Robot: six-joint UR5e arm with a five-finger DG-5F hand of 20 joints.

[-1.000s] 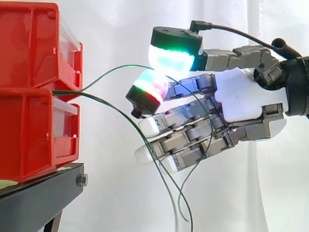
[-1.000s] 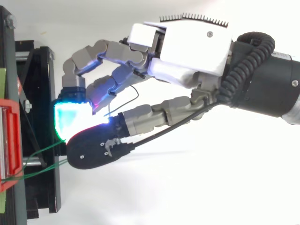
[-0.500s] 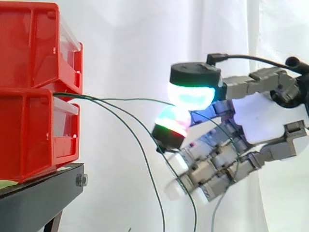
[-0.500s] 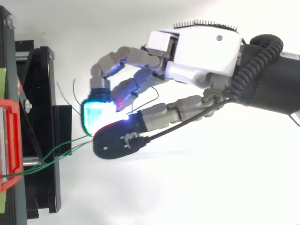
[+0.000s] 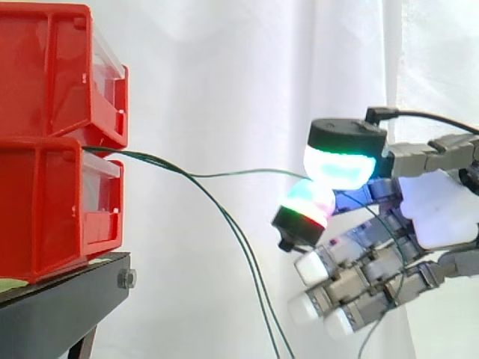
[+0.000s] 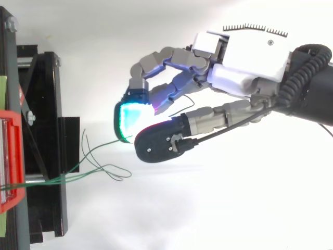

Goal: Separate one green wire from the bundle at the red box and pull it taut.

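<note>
Hand: the hand (image 5: 438,217) has drawn back from the red boxes (image 5: 45,202) and now sits well clear of the black stand (image 5: 60,307), out past the stand's edge on the arm's side.
Grip: the thumb and one finger are curled, and their glowing fingertips (image 5: 340,163) are closed together on a single green wire (image 5: 247,172). The other fingers are bent below and hold nothing that I can see.
Wire, then and now: a second ago it arched up in a loose loop to the pads. Now it runs out of the seam between the two boxes, dips a little, then goes almost level to the pinch.
Top view: the hand (image 6: 244,67) is farther from the stand too, with the held wire (image 6: 101,148) stretched across the gap.
Rest of the bundle: it no longer lies across the fingers. The remaining strands (image 5: 243,253) fall away in a curve beside the stand's edge and hang down, apart from the held one. Their loose ends (image 6: 112,174) curl just off the stand.
Behind the pinch: a thin green length crosses the lower fingers. I cannot tell whether it is the tail of the same wire.
Task meaning: the separation looks done, with one wire out and the others dropped.
Left to do: there is a slight bend near the boxes, so I judge a bit more pull away from the stand is needed for true tautness.
Risk: the thin wire could slip from the pads.
</note>
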